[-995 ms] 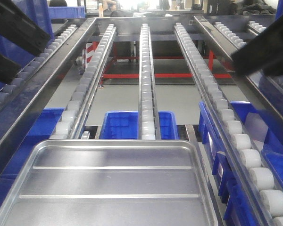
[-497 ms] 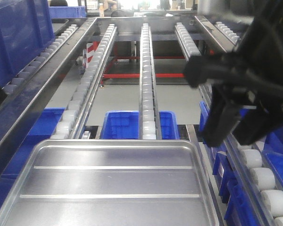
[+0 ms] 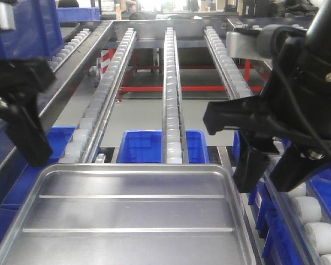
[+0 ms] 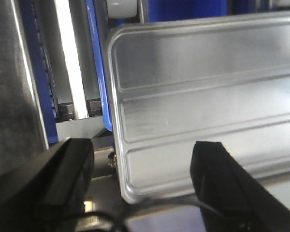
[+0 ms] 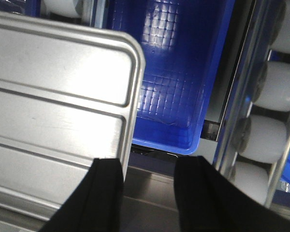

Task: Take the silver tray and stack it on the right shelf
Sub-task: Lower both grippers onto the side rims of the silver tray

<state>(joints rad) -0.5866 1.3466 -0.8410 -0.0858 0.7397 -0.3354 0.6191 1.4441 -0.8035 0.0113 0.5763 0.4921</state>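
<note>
The silver tray (image 3: 127, 215) with two long ridges lies flat at the near end of the flow rack. It also shows in the left wrist view (image 4: 208, 96) and the right wrist view (image 5: 53, 96). My left gripper (image 3: 30, 149) is open at its far left corner. In the left wrist view it (image 4: 140, 181) straddles the tray's left rim. My right gripper (image 3: 273, 176) is open at the far right corner. In the right wrist view it (image 5: 152, 193) has one finger over the tray's right rim. The shelf's roller lanes (image 3: 172, 83) run away ahead.
Blue bins (image 3: 143, 146) sit below the rack just beyond the tray, one also in the right wrist view (image 5: 169, 72). White rollers (image 5: 275, 87) line the rail right of my right gripper. A steel rail (image 4: 70, 63) runs left of the tray. A blue crate (image 3: 33, 27) stands far left.
Both arms have come down from the upper corners of the view to the tray's far corners, the right one swinging in from the right. The tray has not moved.
</note>
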